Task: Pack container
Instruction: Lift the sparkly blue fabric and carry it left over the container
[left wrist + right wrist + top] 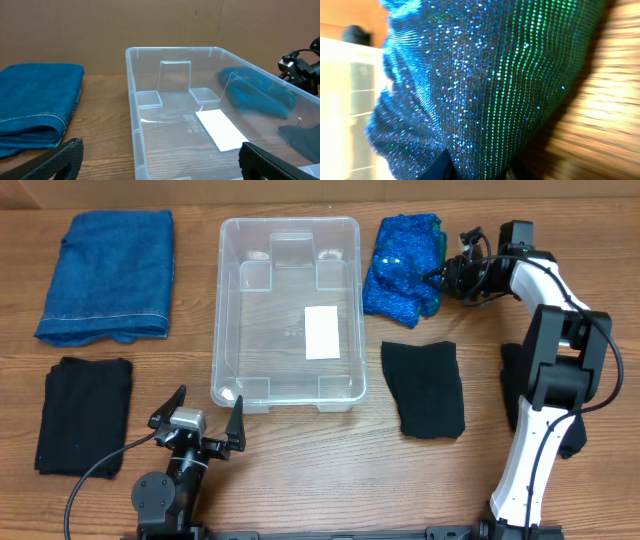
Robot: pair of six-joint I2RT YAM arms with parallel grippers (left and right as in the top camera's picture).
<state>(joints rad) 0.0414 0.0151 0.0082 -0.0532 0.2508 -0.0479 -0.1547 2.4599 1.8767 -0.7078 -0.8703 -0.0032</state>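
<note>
The clear container (215, 330) sits mid-table, holding nothing but the white label (321, 333) on its floor. Just right of it lies a sparkly blue-green cloth (400, 265). My right gripper (437, 277) is at that cloth's right edge. In the right wrist view the cloth (485, 75) fills the frame and is pinched between the dark fingers of the right gripper (477, 172). My left gripper (208, 402) is open near the container's front left corner. In the left wrist view the left gripper (161, 152) faces the container with nothing between its fingers.
A folded blue towel (105, 275) lies at the back left, with a black cloth (85, 415) in front of it. A second black cloth (422, 388) lies right of the container. More dark fabric (512, 375) shows beside the right arm. A cardboard wall (150, 25) stands behind.
</note>
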